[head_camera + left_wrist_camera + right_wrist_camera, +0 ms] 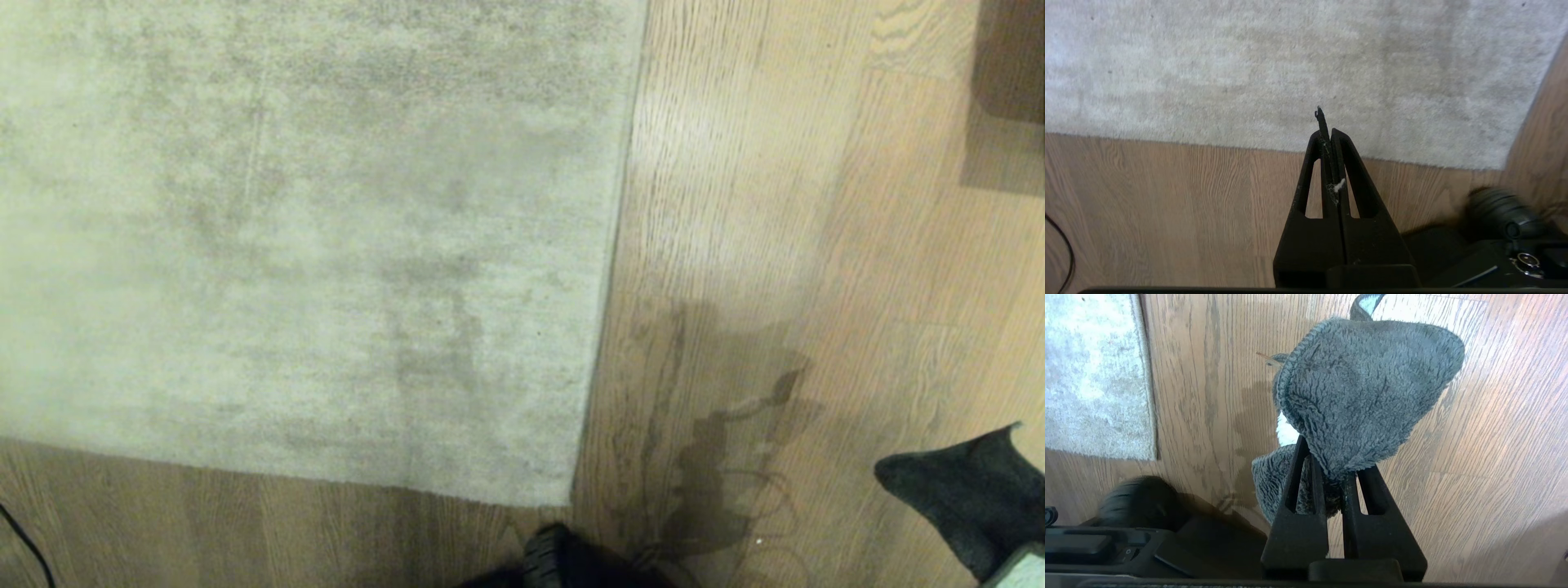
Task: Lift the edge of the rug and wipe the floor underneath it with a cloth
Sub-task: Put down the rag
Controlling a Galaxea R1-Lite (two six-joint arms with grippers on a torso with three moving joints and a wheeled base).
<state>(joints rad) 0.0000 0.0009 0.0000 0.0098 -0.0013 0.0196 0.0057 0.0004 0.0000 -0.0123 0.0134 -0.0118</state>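
Holding: right gripper (1331,465) pinches the cloth (1363,388) above the floor (1494,457), so wiping can start once boards are bared.
Left gripper (1329,132): fingers pressed together, nothing held, hanging over the floor near the rug edge (1249,148), likely kept free for lifting.
Rug (310,229): flat, 2 edges meeting at 1 corner, right-hand hem (608,269) between both grippers.

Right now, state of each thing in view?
rug edge: flat on the floor, not lifted.
floor: bare beside the rug, unwiped.
cloth: pinched in the right gripper, hanging above the floor.
left gripper: shut, empty, above the rug's near border.
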